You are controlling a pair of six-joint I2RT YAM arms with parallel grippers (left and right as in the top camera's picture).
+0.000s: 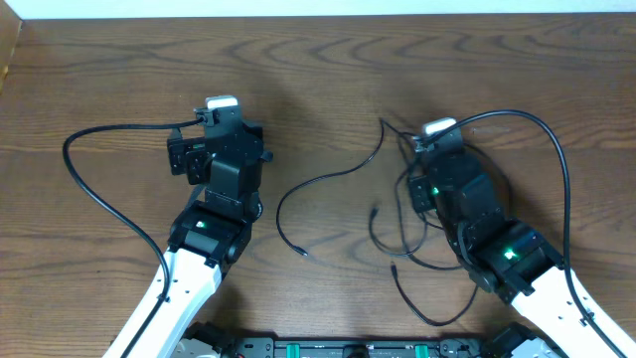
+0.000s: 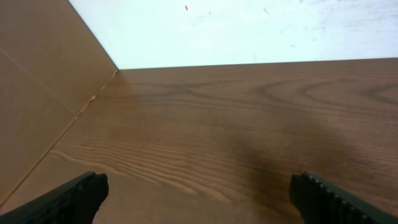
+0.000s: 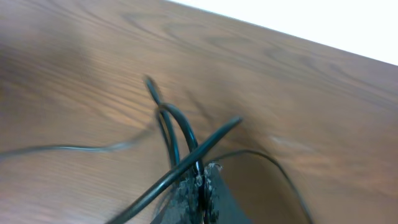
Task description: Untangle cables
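Observation:
The cables (image 1: 333, 179) are thin black cords spread over the middle of the wooden table. One runs from the right arm out to the left, and others loop in a loose tangle (image 1: 399, 234) beside that arm. My right gripper (image 1: 429, 144) is shut on the cables. In the right wrist view its fingertips (image 3: 203, 180) pinch a strand, and several strands (image 3: 169, 127) cross just above them. My left gripper (image 1: 223, 124) stands left of the cables, apart from them. It is open (image 2: 199, 200), with only bare table between its fingers (image 2: 74, 198).
Thicker black wires belong to the arms, one (image 1: 99, 184) arching at the left and one (image 1: 558, 159) at the right. A brown cardboard wall (image 2: 37, 99) borders the table's left side. A white wall (image 2: 249, 28) lies beyond the far edge.

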